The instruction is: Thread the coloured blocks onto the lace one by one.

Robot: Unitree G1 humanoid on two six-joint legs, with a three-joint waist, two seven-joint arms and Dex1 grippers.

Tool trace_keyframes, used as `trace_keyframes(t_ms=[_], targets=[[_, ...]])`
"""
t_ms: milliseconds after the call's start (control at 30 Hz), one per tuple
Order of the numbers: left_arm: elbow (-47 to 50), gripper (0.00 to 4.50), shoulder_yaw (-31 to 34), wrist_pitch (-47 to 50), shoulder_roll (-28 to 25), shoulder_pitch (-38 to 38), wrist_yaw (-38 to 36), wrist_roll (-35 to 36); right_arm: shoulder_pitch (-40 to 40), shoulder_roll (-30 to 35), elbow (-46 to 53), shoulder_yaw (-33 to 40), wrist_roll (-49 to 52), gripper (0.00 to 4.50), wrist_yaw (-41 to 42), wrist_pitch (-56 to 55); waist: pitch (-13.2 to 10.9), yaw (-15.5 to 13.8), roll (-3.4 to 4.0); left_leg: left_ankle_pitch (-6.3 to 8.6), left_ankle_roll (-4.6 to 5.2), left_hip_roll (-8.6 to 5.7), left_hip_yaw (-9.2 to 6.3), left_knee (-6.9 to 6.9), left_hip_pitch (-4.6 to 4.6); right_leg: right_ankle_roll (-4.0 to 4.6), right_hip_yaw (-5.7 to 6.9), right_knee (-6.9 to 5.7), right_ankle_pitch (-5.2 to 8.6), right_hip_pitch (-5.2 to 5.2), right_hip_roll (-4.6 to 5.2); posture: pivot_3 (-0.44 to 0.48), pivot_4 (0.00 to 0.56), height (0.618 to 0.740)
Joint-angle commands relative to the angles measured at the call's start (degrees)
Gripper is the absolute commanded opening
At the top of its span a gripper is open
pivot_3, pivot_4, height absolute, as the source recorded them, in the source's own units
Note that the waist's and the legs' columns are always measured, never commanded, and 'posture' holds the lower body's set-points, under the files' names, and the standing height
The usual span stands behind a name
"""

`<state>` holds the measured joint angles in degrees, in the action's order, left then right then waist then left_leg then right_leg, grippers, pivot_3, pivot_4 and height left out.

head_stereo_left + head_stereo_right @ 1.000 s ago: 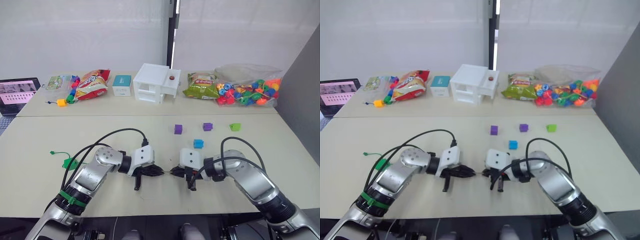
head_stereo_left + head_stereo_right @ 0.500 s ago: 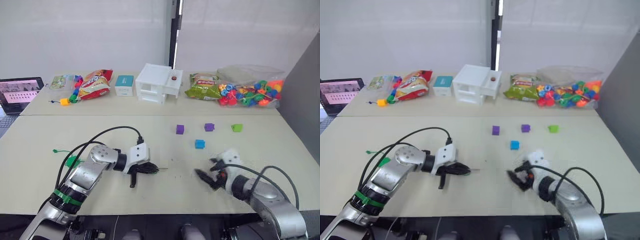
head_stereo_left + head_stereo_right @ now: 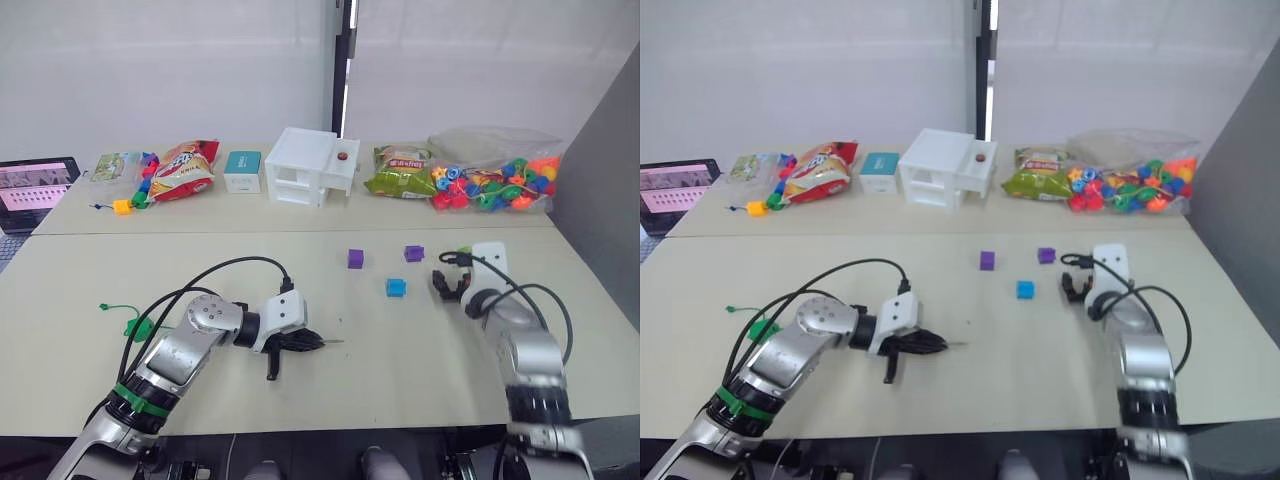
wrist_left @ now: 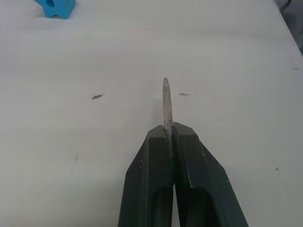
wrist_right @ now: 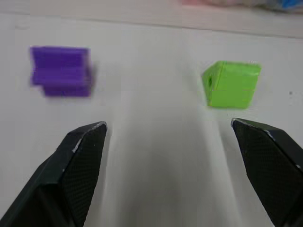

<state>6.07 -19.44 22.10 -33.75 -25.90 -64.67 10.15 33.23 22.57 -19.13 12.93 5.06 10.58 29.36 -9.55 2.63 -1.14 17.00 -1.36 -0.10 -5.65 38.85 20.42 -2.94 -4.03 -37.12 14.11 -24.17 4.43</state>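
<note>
Right gripper (image 3: 448, 283) swung out to light green block (image 5: 231, 83), jaws wide, empty. Left gripper (image 4: 168, 134) pinches lace tip (image 4: 166, 103) above tabletop (image 3: 400, 360).

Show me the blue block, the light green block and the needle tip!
Blue block (image 3: 397, 288), left eye view, on its top face.
Light green block (image 5: 233, 84), right wrist view, on its front face.
Needle tip (image 4: 166, 106), left wrist view, on the middle of the pale pin.
</note>
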Motion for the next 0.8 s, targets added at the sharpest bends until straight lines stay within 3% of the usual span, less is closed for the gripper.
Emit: trace_keyframes(t_ms=[33, 200, 367, 700, 800], targets=[[1.8, 0.00, 0.4, 0.1, 0.4, 0.1, 0.8, 0.1, 7.1, 2.8, -15.6, 1.3, -0.9, 4.43, -0.7, -9.3, 0.0, 0.0, 0.00, 0.00, 0.00, 0.00, 0.01, 0.00, 0.00, 0.00, -0.01, 0.01, 0.00, -0.01, 0.00, 0.000, 0.150, 0.740], [1.9, 0.00, 0.7, 0.1, 0.6, 0.7, 1.5, 0.1, 17.4, 4.4, -36.6, 1.3, -1.7, 4.43, -3.5, -18.3, 0.0, 0.9, 0.00, 0.01, 0.01, 0.01, 0.04, -0.04, 0.01, 0.00, -0.05, 0.04, 0.00, -0.02, 0.00, 0.000, 0.150, 0.740], [2.4, 0.00, 0.8, 0.3, 0.8, 1.4, 2.2, 0.2, 21.3, 4.1, -45.4, 2.3, -0.4, 4.43, -2.4, -23.6, 0.0, 1.4, 0.00, 0.00, 0.01, 0.02, 0.04, -0.02, 0.00, 0.00, -0.06, 0.01, 0.00, 0.00, 0.00, 0.000, 0.150, 0.740], [4.0, 0.00, 1.1, 0.8, -0.1, 2.8, 2.8, 0.2, 20.7, 3.5, -43.9, 3.8, 2.8, 1.21, 1.0, -27.3, 0.0, 1.5, 0.01, 0.01, 0.01, 0.02, 0.03, -0.03, 0.02, -0.01, -0.07, 0.00, 0.00, -0.02, 0.00, 0.000, 0.150, 0.740], [4.2, 0.00, 1.2, 0.7, -0.3, 3.1, 2.9, 0.3, 18.4, 3.3, -38.8, 4.9, 4.2, 1.17, 0.2, -26.3, 0.0, 1.5, 0.01, 0.01, 0.01, 0.02, 0.03, -0.03, 0.02, -0.01, -0.07, 0.00, 0.00, -0.02, 0.01, 0.000, 0.150, 0.740]])
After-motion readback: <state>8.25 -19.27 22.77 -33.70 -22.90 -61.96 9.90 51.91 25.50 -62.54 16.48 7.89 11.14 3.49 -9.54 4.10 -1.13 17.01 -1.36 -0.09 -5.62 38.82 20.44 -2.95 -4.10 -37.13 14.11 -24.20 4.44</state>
